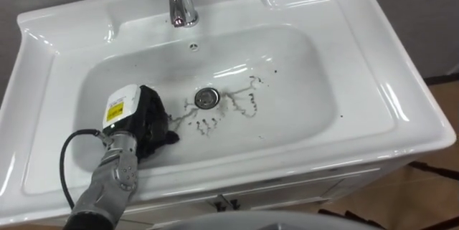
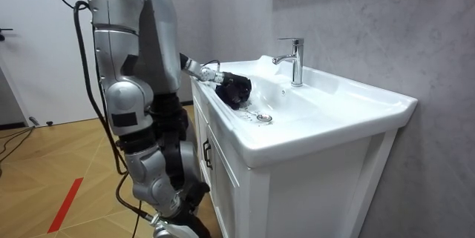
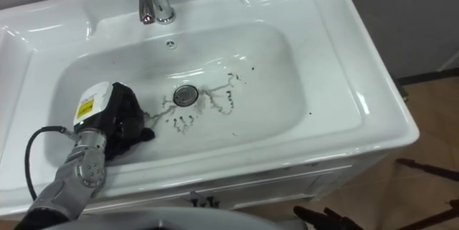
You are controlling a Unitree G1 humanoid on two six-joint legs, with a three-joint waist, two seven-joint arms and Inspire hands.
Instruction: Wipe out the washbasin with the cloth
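Robot stands at the front of a white vanity cabinet [image 2: 223, 186], facing the wall. Left arm reaches over the rim into the white basin [image 1: 301, 65].

Left hand [image 1: 147, 119] lies low on the basin floor at 9 o'clock of the drain [image 1: 206, 97], back of the hand up. Fingers are tucked beneath in a dark mass. Cannot tell whether they are straight, curled or gripping anything.

Dark squiggly stains [image 1: 244, 101] are scrawled on the basin floor around the drain, from about 7 o'clock round to 3 o'clock. The nearest ones lie just beside the hand's 3 o'clock edge.

Chrome faucet [image 1: 179, 1] stands on the back ledge at 12 o'clock of the drain, with a small overflow hole [image 1: 192, 46] between them.

Right arm hangs along the body. Right hand [image 2: 172, 227] sits at the room view's bottom edge, finger state unreadable.
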